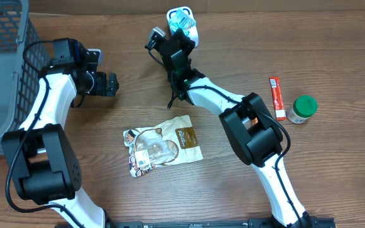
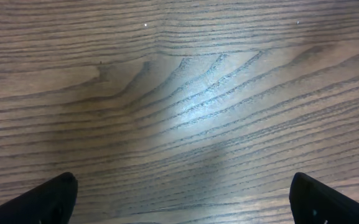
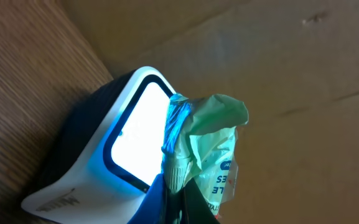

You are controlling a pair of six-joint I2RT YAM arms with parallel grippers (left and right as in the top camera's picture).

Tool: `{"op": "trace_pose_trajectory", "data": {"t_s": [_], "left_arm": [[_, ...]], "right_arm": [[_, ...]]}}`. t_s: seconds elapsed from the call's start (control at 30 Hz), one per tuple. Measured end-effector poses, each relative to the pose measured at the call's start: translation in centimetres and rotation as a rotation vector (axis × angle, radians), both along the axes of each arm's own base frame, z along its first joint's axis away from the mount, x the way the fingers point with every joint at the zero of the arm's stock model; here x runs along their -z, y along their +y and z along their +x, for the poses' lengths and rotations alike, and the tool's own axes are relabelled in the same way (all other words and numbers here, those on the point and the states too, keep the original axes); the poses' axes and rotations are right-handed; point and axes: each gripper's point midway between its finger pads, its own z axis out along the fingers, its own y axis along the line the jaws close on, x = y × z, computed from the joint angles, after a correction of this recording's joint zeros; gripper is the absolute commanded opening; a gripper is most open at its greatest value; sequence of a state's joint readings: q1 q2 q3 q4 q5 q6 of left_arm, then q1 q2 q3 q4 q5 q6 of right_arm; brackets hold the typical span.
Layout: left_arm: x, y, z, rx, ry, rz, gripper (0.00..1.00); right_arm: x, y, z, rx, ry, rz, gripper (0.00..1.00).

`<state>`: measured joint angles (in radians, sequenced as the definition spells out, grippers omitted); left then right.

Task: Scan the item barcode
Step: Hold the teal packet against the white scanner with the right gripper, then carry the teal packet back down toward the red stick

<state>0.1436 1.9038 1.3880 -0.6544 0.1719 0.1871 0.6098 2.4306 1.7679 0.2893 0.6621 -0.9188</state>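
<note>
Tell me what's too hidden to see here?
- Packet barcode: right wrist view, not on the crumpled side showing.
- Left claw: left wrist view, bottom edge cuts its fingertips.
- Red stick writing: overhead, too small.
- Basket: overhead, left edge cuts it.

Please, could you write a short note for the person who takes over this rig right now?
Left gripper: open, empty, over the table beside the basket.
Right gripper: shut on the green packet, held in front of the lit scanner.
Done: packet picked up and presented. Whether the barcode has read, I cannot tell.
Left: brown pouch, red stick and green-lidded jar lie on the table, outside the basket.
</note>
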Motion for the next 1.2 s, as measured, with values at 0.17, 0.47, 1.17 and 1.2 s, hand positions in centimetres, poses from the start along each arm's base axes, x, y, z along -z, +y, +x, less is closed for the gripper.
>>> {"op": "trace_pose_trajectory", "data": {"t_s": [0.17, 0.47, 1.17, 1.2], "left_arm": [[0.0, 0.0, 0.0, 0.0, 0.0, 0.0, 1.0], [0.0, 0.0, 0.0, 0.0, -0.001, 0.0, 1.0], [0.0, 0.0, 0.0, 0.0, 0.0, 0.0, 1.0], [0.0, 0.0, 0.0, 0.0, -0.001, 0.0, 1.0]], "right_arm": [[-3.1, -0.4, -0.7, 0.021, 0.013, 0.092, 0.04], [-15.7, -3.9, -6.4, 0.093, 0.06, 0.359, 0.04], [-2.7, -15.3, -22.1, 0.401, 1.056, 0.611, 0.04], [-2.0, -15.5, -22.4, 0.41, 1.074, 0.621, 0.04]]}}
